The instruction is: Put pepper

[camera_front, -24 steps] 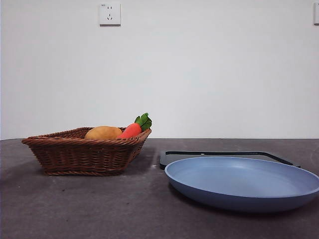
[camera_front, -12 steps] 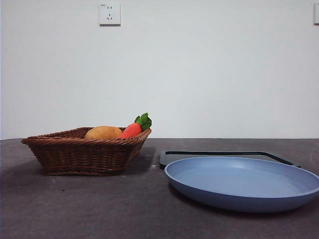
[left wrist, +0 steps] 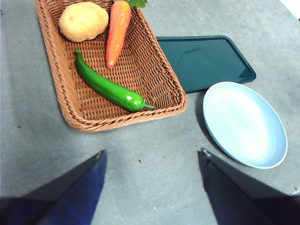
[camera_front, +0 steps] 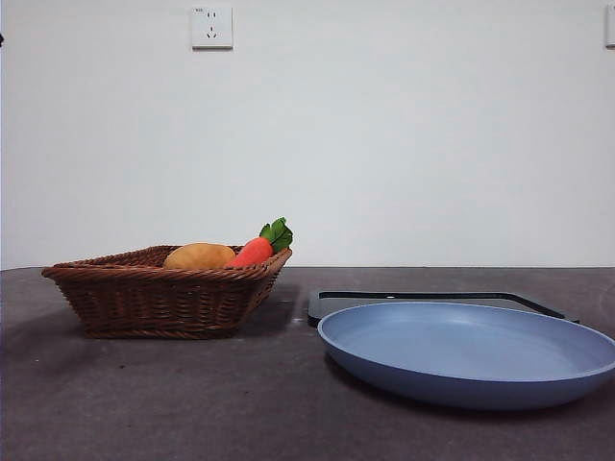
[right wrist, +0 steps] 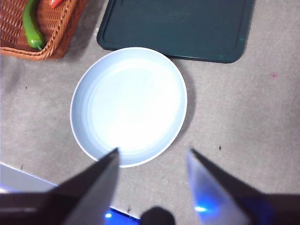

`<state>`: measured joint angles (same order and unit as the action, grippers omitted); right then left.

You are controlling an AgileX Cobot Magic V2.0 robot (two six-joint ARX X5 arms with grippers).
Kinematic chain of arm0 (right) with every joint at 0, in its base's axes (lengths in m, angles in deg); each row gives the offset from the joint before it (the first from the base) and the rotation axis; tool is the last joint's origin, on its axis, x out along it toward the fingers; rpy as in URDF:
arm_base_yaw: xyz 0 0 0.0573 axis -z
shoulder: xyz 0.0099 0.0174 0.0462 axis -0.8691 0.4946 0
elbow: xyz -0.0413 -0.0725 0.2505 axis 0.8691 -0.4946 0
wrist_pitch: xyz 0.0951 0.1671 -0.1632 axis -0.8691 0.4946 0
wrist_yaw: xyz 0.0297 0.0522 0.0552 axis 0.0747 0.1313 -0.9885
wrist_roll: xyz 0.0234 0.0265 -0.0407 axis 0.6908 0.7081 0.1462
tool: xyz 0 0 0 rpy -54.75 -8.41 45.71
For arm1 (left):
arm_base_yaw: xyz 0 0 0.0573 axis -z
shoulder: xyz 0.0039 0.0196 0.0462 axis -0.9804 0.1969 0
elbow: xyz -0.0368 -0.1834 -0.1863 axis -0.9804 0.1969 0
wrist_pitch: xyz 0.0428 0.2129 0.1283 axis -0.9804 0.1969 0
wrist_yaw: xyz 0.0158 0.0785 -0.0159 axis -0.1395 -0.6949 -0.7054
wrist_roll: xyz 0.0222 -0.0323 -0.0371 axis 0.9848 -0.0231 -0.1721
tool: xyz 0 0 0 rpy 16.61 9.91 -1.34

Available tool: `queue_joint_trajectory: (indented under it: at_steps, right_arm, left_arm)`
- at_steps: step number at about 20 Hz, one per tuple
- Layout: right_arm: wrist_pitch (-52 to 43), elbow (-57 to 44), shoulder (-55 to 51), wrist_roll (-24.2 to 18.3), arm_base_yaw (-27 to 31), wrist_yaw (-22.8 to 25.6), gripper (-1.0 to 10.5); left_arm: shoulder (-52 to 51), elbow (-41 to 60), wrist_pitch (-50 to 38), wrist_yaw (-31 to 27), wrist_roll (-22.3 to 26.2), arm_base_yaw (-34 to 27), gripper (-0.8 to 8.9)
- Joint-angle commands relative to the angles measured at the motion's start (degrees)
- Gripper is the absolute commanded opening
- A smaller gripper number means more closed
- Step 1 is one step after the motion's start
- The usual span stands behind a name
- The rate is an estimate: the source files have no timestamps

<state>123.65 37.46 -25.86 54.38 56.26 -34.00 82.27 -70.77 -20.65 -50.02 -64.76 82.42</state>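
The dark-green pepper (left wrist: 108, 88) lies inside the wicker basket (left wrist: 161, 75), beside the orange carrot (left wrist: 116, 31) and a potato (left wrist: 83, 20). The right wrist view shows its end (right wrist: 31, 26). In the front view the basket wall (camera_front: 163, 298) hides the pepper. My left gripper (left wrist: 152, 161) is open and empty, high above the table near the basket. My right gripper (right wrist: 152, 159) is open and empty, high above the blue plate (right wrist: 129, 105).
A dark green tray (left wrist: 201, 61) lies beyond the blue plate (camera_front: 466, 351), next to the basket. In the front view the carrot (camera_front: 255, 250) and potato (camera_front: 199, 256) show above the basket rim. A tiny black tip (camera_front: 2, 39) shows at the left edge.
A tiny black tip has appeared at the front view's upper left edge. Nothing else has moved.
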Motion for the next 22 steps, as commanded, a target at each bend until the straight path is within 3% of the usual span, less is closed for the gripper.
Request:
queue_joint_trajectory:
  at_steps: [1, 6, 12, 22]
  right_arm:
    - [-0.6, 0.8, 1.3, -0.3, -0.1, 0.0, 3.0]
    - [-5.9, 0.8, 8.5, 0.4, -0.2, -1.3, 3.0]
    - [-13.2, 0.8, 24.7, 0.8, -1.2, -1.5, 3.0]
    - [-20.8, 0.8, 44.8, -1.5, -2.2, -1.1, 3.0]
  left_arm:
    - [0.2, -0.8, -0.4, 1.0, 0.7, 0.0, 3.62]
    - [0.2, -0.8, -1.0, 1.6, 0.7, 0.0, 3.62]
    - [0.2, -0.8, -1.0, 1.6, 0.7, 0.0, 3.62]
    - [0.2, -0.8, -2.5, 1.5, 0.4, 0.0, 3.62]
